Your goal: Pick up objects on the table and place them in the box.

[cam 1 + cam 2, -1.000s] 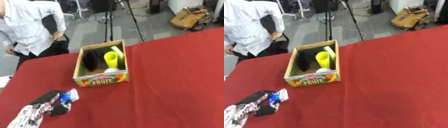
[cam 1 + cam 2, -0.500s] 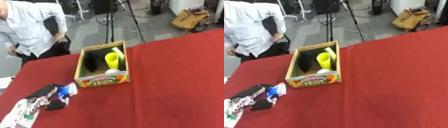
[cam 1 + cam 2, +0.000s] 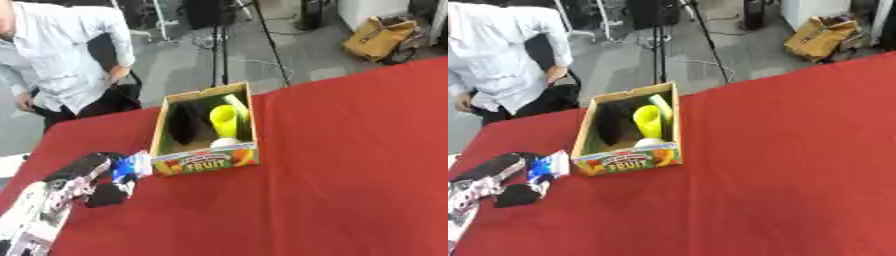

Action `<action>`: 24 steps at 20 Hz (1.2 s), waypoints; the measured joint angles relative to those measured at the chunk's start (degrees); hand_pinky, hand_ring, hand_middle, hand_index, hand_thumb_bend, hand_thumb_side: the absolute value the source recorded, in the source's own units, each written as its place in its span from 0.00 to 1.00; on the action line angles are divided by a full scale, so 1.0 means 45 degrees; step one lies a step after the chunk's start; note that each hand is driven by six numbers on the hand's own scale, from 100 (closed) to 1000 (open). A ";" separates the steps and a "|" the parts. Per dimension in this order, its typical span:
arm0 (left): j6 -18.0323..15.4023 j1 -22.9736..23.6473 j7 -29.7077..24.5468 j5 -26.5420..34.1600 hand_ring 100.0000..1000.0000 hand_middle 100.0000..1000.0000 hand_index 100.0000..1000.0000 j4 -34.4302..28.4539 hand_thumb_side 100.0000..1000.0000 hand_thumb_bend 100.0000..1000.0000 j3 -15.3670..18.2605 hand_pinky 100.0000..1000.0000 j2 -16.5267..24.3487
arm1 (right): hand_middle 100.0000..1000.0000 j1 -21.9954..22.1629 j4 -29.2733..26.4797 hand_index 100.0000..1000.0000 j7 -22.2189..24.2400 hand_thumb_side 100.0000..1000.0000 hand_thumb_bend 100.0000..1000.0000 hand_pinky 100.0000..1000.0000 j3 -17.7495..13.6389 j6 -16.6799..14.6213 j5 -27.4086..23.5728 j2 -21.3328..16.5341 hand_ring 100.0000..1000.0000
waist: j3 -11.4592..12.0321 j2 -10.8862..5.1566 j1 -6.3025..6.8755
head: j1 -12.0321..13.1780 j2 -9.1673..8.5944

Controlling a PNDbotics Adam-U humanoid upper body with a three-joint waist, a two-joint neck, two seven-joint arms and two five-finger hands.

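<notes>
Your left hand comes in from the lower left, over the red table, with its fingers and thumb curled round a small blue-and-white packet. The packet sits at the far end of the hand, between the dark upper fingers and the dark thumb below, and most of it sticks out past them on the side toward the box.

That cardboard box, its near wall printed with fruit and the word FRUIT, stands just beyond your fingertips, up and to the right of the hand. The packet is just beside the box's near left corner; you cannot tell from these views whether it touches the cardboard. It is outside the box, not above its opening.

Inside the box, farther from your hand, you have a tall black object against the left wall, a yellow cup to the right of it, a pale green strip leaning along the right wall, and something white and rounded at the near wall.

Your right hand shows in neither view.
</notes>
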 measured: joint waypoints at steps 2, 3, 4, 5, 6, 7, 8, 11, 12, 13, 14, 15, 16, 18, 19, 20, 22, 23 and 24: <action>-0.0038 -0.0381 -0.0038 0.0084 1.00 0.77 0.27 0.0011 0.46 0.00 -0.0014 1.00 0.0184 | 0.57 0.0000 0.0000 0.66 0.0000 0.59 0.00 0.72 0.0005 0.0000 0.0000 0.0000 0.55 | -0.0075 0.0000 0.0000 | 0.0005 -0.0001; -0.0060 -0.0586 -0.0060 0.0127 1.00 0.77 0.27 0.0042 0.46 0.00 -0.0038 1.00 0.0264 | 0.57 0.0000 0.0000 0.66 0.0000 0.59 0.00 0.72 0.0007 0.0000 0.0000 0.0000 0.55 | -0.0104 0.0000 0.0000 | 0.0008 -0.0004; -0.0079 -0.0719 -0.0079 0.0148 1.00 0.77 0.27 0.0080 0.46 0.00 -0.0062 1.00 0.0339 | 0.57 0.0000 0.0000 0.66 0.0000 0.59 0.00 0.72 0.0008 0.0000 0.0000 0.0000 0.55 | -0.0130 0.0000 0.0000 | 0.0013 -0.0006; -0.0103 -0.0845 -0.0108 0.0185 1.00 0.77 0.27 0.0162 0.46 0.00 -0.0072 1.00 0.0386 | 0.57 0.0000 0.0000 0.66 0.0000 0.59 0.00 0.72 0.0011 0.0000 0.0000 0.0000 0.55 | -0.0144 0.0000 0.0000 | 0.0025 -0.0013; -0.0122 -0.0993 -0.0136 0.0233 1.00 0.77 0.27 0.0271 0.46 0.00 -0.0076 1.00 0.0446 | 0.57 0.0000 0.0000 0.66 0.0000 0.59 0.00 0.72 0.0015 0.0000 0.0000 0.0000 0.55 | -0.0165 0.0001 0.0000 | 0.0037 -0.0032; -0.0143 -0.1154 -0.0171 0.0265 1.00 0.77 0.26 0.0388 0.46 0.00 -0.0080 1.00 0.0507 | 0.57 0.0000 0.0000 0.66 0.0000 0.59 0.00 0.72 0.0032 0.0000 0.0000 0.0000 0.55 | -0.0212 0.0002 0.0000 | 0.0047 -0.0065; -0.0151 -0.1362 -0.0214 0.0303 1.00 0.77 0.26 0.0551 0.46 0.00 -0.0083 1.00 0.0589 | 0.57 0.0000 0.0000 0.66 0.0000 0.59 0.00 0.72 0.0047 0.0000 -0.0006 0.0000 0.55 | -0.0291 0.0008 0.0000 | 0.0064 -0.0117; -0.0201 -0.1951 -0.0316 0.0414 1.00 0.77 0.27 0.1004 0.46 0.00 -0.0101 1.00 0.0787 | 0.57 0.0000 0.0000 0.66 0.0001 0.59 0.00 0.72 0.0080 0.0001 -0.0035 -0.0001 0.55 | -0.0418 0.0073 0.0039 | 0.0109 -0.0226; -0.0219 -0.2059 -0.0334 0.0450 1.00 0.77 0.27 0.1117 0.46 0.00 -0.0102 1.00 0.0840 | 0.57 0.0000 0.0000 0.66 0.0001 0.59 0.00 0.72 0.0083 0.0001 -0.0046 -0.0001 0.55 | -0.0441 0.0092 0.0053 | 0.0113 -0.0234; -0.0229 -0.2139 -0.0338 0.0476 1.00 0.77 0.27 0.1212 0.46 0.00 -0.0103 1.00 0.0886 | 0.57 0.0000 0.0000 0.66 0.0001 0.59 0.00 0.72 0.0084 0.0001 -0.0053 -0.0002 0.55 | -0.0463 0.0096 0.0063 | 0.0116 -0.0236; -0.0239 -0.2198 -0.0340 0.0504 1.00 0.77 0.27 0.1277 0.46 0.00 -0.0103 1.00 0.0912 | 0.57 0.0000 0.0000 0.66 0.0001 0.59 0.00 0.72 0.0086 0.0001 -0.0060 -0.0002 0.55 | -0.0468 0.0096 0.0071 | 0.0123 -0.0243; -0.0254 -0.2240 -0.0343 0.0525 1.00 0.77 0.26 0.1325 0.46 0.00 -0.0103 1.00 0.0956 | 0.57 0.0000 0.0000 0.66 0.0001 0.59 0.00 0.72 0.0090 0.0001 -0.0067 -0.0002 0.55 | -0.0481 0.0100 0.0075 | 0.0135 -0.0275; -0.0268 -0.2355 -0.0341 0.0550 1.00 0.77 0.26 0.1389 0.46 0.00 -0.0102 1.00 0.1008 | 0.57 0.0000 0.0000 0.66 0.0001 0.59 0.00 0.72 0.0112 0.0001 -0.0087 -0.0002 0.55 | -0.0523 0.0121 0.0075 | 0.0152 -0.0318; -0.0289 -0.2711 -0.0341 0.0604 1.00 0.77 0.26 0.1511 0.46 0.00 -0.0102 1.00 0.1072 | 0.57 0.0000 0.0000 0.66 0.0001 0.59 0.00 0.72 0.0157 0.0001 -0.0152 -0.0002 0.55 | -0.0601 0.0160 0.0079 | 0.0189 -0.0372; -0.0296 -0.2832 -0.0341 0.0634 0.99 0.76 0.26 0.1581 0.46 0.00 -0.0102 1.00 0.1102 | 0.57 0.0000 0.0000 0.65 0.0001 0.59 0.00 0.73 0.0160 0.0001 -0.0169 -0.0003 0.55 | -0.0620 0.0161 0.0082 | 0.0212 -0.0399; -0.0294 -0.3016 -0.0350 0.0653 0.99 0.76 0.26 0.1742 0.46 0.00 -0.0101 1.00 0.1155 | 0.57 -0.0005 0.0000 0.65 0.0000 0.59 0.00 0.73 0.0190 0.0001 -0.0183 -0.0003 0.55 | -0.0720 0.0168 0.0074 | 0.0252 -0.0451; -0.0271 -0.3720 -0.0385 0.0671 0.99 0.76 0.26 0.2266 0.46 0.00 -0.0104 1.00 0.1218 | 0.57 -0.0011 0.0000 0.66 -0.0001 0.59 0.00 0.73 0.0250 -0.0001 -0.0244 -0.0003 0.55 | -0.1015 0.0234 0.0056 | 0.0377 -0.0517; -0.0268 -0.4050 -0.0389 0.0668 0.99 0.76 0.26 0.2598 0.46 0.00 -0.0113 1.00 0.1218 | 0.57 -0.0016 0.0000 0.66 -0.0002 0.59 0.00 0.73 0.0286 -0.0002 -0.0280 -0.0003 0.54 | -0.1102 0.0260 0.0058 | 0.0447 -0.0561; -0.0268 -0.4308 -0.0389 0.0654 0.99 0.76 0.26 0.2944 0.46 0.00 -0.0119 1.00 0.1221 | 0.57 -0.0042 0.0000 0.66 -0.0002 0.59 0.00 0.73 0.0325 -0.0002 -0.0295 -0.0001 0.54 | -0.1169 0.0269 0.0058 | 0.0515 -0.0578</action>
